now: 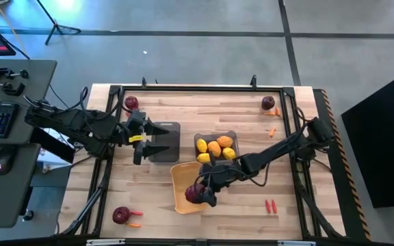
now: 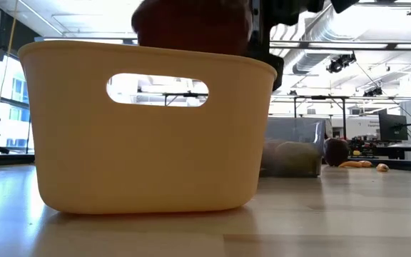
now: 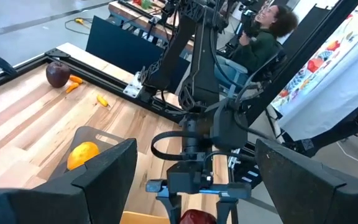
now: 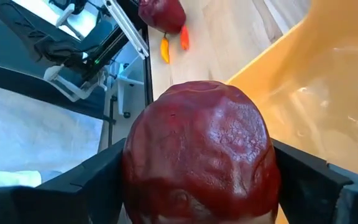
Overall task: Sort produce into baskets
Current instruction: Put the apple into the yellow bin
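Three baskets sit mid-worktop, and the action is at the yellow-orange basket (image 1: 182, 179) nearest the front edge. The right end effector (image 1: 198, 193) hangs over its rim with a dark red fruit (image 4: 201, 152) between the fingers; whether that grip is loosening, I cannot tell. This looks like the drop-off step: the next move calls for a clean release inside the walls, then a lift clear.

Behind it, the grey basket (image 1: 232, 138) is packed with yellow and orange ovals (image 1: 215, 149). The other grey basket (image 1: 168, 142) sits left of centre, the left end effector (image 1: 150, 139) at its edge, fingers spread, holding nothing.

Loose red fruit waits at the back-left corner (image 1: 131, 102), back-right corner (image 1: 269, 102) and front-left (image 1: 121, 215). Carrot-like pieces (image 1: 271, 205) lie front-right. Nothing blocks the drop.
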